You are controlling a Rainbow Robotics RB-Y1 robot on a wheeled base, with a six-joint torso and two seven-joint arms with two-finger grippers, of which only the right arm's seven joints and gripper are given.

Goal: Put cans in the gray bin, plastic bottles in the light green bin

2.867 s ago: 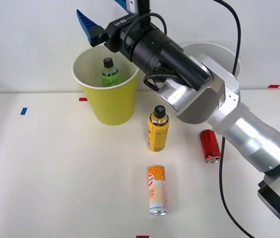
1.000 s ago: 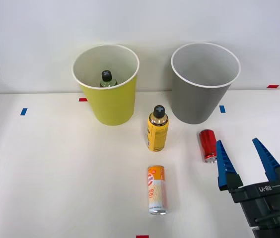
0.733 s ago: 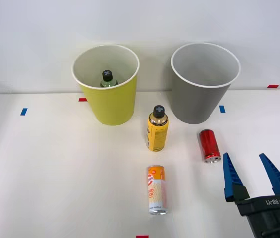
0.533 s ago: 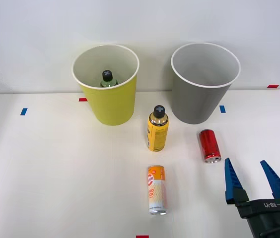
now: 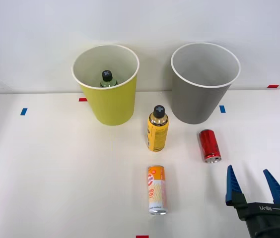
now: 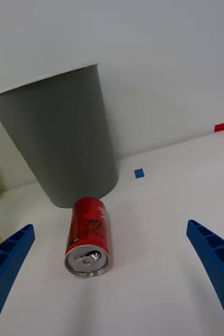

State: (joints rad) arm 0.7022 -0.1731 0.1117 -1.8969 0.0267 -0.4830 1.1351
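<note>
Step in hand: the red can (image 5: 210, 145) looks to be the next pick, judging by the claw lined up on it.
Claw: the right claw (image 5: 253, 182) hangs low at the near right of the tabletop (image 5: 55, 173), its blue fingers (image 6: 7, 262) spread wide and holding nothing.
Red can: lies on its side just in front of the gray bin (image 5: 203, 84), silver end toward the claw, near the claw but apart from it.
Other can: the slim orange-and-white can (image 5: 156, 190) lies on its side, nearer the middle.
Bottles: the green bottle (image 5: 107, 79) already stands in the light green bin (image 5: 108, 99); the yellow-orange bottle (image 5: 157, 128) stands upright between the bins.
Next move: likely advance and lower so the fingers straddle the red can's sides, then close.
</note>
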